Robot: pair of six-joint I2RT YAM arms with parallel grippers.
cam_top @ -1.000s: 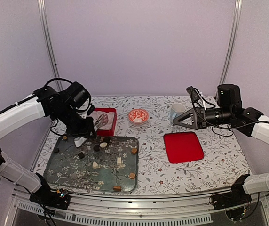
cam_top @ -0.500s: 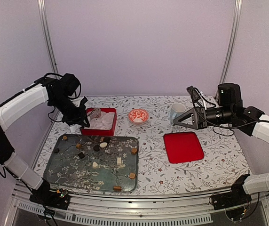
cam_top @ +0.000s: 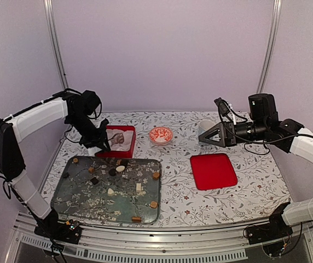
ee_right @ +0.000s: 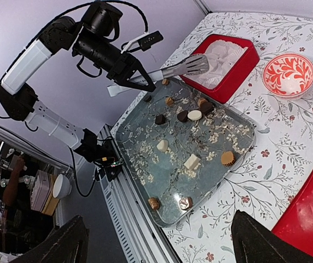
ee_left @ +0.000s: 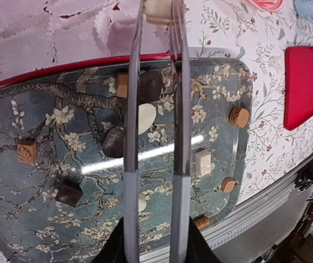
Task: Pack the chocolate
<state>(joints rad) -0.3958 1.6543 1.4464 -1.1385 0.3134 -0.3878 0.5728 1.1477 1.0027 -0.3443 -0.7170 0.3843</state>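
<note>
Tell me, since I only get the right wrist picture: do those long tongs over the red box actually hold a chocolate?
Observer: Yes. The left wrist view shows a cream-white piece pinched between the tips of the tongs, over the red box.
Visitor: What's beyond the patterned bowl?
Observer: The top view shows a white mug standing to its right.
Visitor: And that red corner at my bottom right?
Observer: From above it is a whole flat red lid, lying right of the tray with nothing on it.

tray (ee_left: 63,230): glossy | liners (ee_left: 63,27): white crimped paper | tongs (ee_left: 179,137): shiny metal | chocolate (ee_left: 202,163): smooth, matt
</note>
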